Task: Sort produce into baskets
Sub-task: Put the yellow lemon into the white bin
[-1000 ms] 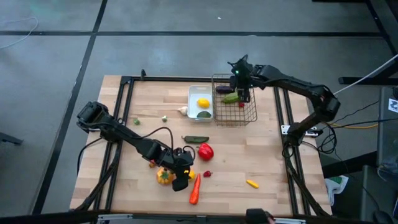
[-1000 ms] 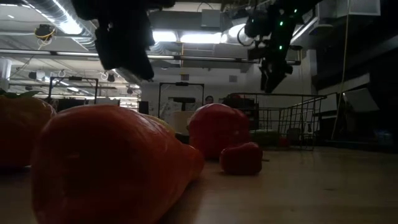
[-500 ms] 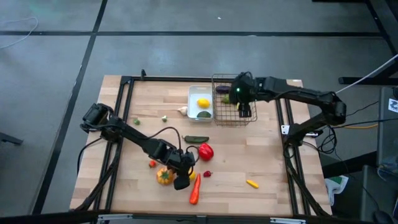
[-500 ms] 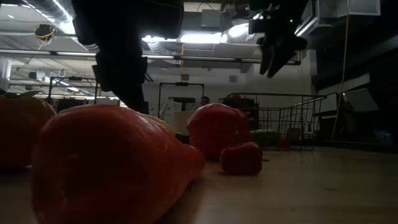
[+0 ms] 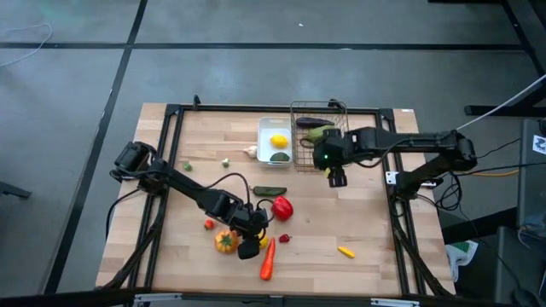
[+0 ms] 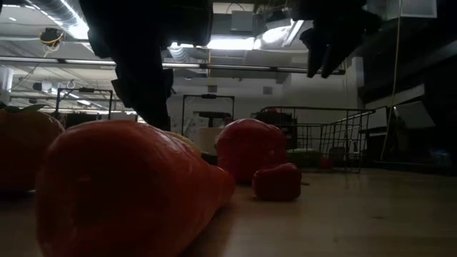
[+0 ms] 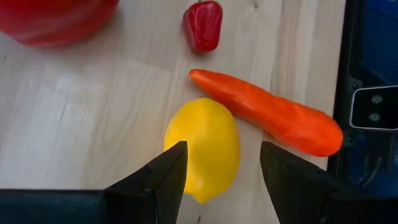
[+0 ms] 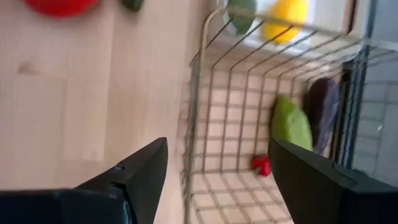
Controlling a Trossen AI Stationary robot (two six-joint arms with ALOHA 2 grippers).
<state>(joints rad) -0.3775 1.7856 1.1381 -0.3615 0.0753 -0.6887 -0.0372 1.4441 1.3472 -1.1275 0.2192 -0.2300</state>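
My left gripper [image 5: 249, 247] is open and hangs low over a yellow lemon [image 7: 202, 146]. Its fingers stand on either side of the lemon, and I cannot tell whether they touch it. The lemon lies against an orange carrot [image 7: 267, 115], with a small red chilli [image 7: 203, 23] beyond. My right gripper [image 5: 335, 175] is open and empty, just off the near side of the wire basket [image 8: 214, 130]. A green cucumber [image 8: 292, 124], an eggplant [image 8: 320, 106] and a red chilli [image 8: 262, 163] lie in the basket. The white tray [image 5: 262, 141] holds a lemon [image 5: 278, 141] and a green piece [image 5: 279, 157].
A red pepper [image 5: 281, 206], a cucumber [image 5: 270, 190], an orange tomato [image 5: 226, 241], a yellow chilli [image 5: 345, 251] and small pieces [image 5: 209, 225] [image 5: 225, 162] [image 5: 187, 166] lie on the wooden table. A white piece [image 5: 251, 152] lies beside the tray. There is bare wood at the near right.
My right gripper has come away from above the wire basket toward the table's near edge and stands beside the basket's near side. My left gripper has gone down toward the lemon beside the carrot.
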